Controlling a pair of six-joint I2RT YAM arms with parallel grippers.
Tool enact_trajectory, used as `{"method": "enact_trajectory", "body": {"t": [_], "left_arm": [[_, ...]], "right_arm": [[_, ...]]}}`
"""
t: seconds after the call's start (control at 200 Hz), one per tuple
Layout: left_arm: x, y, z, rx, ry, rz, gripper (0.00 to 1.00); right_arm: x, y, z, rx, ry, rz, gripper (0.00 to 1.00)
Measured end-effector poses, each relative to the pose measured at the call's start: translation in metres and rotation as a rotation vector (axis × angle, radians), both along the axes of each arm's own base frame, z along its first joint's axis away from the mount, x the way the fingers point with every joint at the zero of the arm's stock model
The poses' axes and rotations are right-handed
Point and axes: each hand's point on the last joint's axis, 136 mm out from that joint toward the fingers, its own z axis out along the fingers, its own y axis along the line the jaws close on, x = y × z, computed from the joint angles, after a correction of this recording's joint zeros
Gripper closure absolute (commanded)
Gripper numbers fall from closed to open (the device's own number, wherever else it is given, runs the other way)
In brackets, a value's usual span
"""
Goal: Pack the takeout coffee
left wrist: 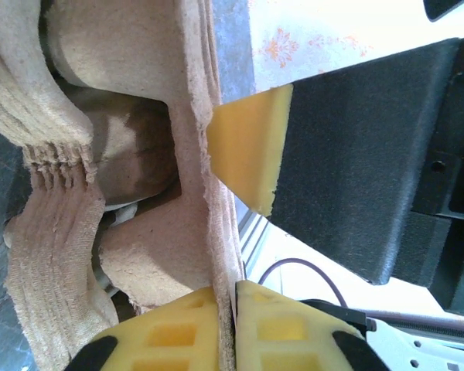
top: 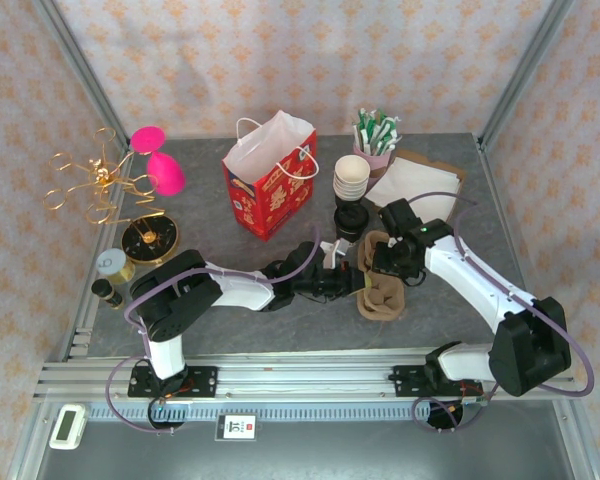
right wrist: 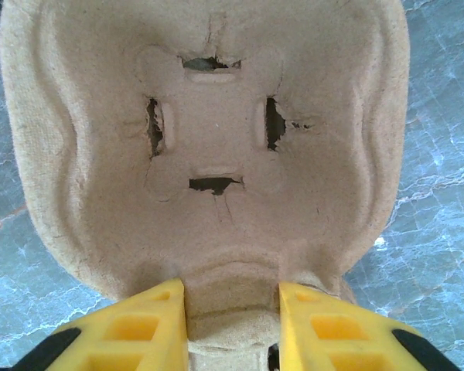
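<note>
Top view:
- Found pulp cup carrier [top: 380,290] held up off the bench [top: 280,330], centre-front, between the two arms.
- Logged left fingers [top: 352,283] at its left edge and right fingers [top: 388,262] near its middle.

Left wrist view:
- Saw left fingers [left wrist: 220,309] all but closed, yellow pads clamped on a thin upright wall of the cup carrier [left wrist: 155,255], pulp sandwiched between them.
- Noted one yellow pad of the right fingers [left wrist: 247,147] further along the same wall, tip against it.

Right wrist view:
- Looked down into one well of the cup carrier [right wrist: 216,116], with four slots cut around its floor.
- Saw right fingers [right wrist: 232,305] part-way open, pads set either side of the raised rim of that well and touching it, gripping that rim.
- Noted blue-grey marbled bench [right wrist: 441,193] around the well.

Elsewhere on the bench, top view:
- Red gift bag [top: 270,190], upright with mouth open, behind and left of the carrier.
- Stack of paper cups [top: 351,178] right of the bag.
- Black lids [top: 350,220] just in front of the cups, near the carrier.
- Pink cup of green-and-white sachets [top: 375,140] at the back.
- Brown paper bag [top: 420,180] flat at back right.
- Gold wire stand [top: 95,185], two pink objects [top: 158,160], tin [top: 113,265] and small dark bottle [top: 107,292] along the left side.
</note>
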Motion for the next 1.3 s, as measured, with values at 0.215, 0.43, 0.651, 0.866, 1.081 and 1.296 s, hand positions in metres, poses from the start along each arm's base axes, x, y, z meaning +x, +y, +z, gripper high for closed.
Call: {"method": "enact_trajectory", "body": {"t": [0.215, 0.43, 0.651, 0.866, 1.081, 1.296], "left_arm": [[0.004, 0.005, 0.009, 0.003, -0.044, 0.003, 0.7], [0.007, 0.017, 0.017, 0.053, -0.087, 0.017, 0.68], [0.015, 0.04, 0.031, 0.131, -0.162, 0.062, 0.67], [0.022, 0.059, 0.032, 0.207, -0.195, 0.104, 0.67], [0.025, 0.078, 0.026, 0.26, -0.203, 0.141, 0.67], [0.023, 0.087, 0.015, 0.297, -0.185, 0.149, 0.67]], "right_arm": [[-0.002, -0.004, 0.0, -0.021, 0.007, 0.003, 0.7], [-0.002, -0.008, 0.005, -0.047, 0.006, 0.006, 0.7], [0.006, -0.006, 0.025, -0.047, -0.026, 0.008, 0.7], [0.007, -0.003, 0.028, -0.052, -0.022, 0.016, 0.7], [-0.002, 0.017, 0.02, -0.058, 0.014, 0.05, 0.7], [-0.003, 0.023, 0.015, -0.058, 0.027, 0.042, 0.7]]}}
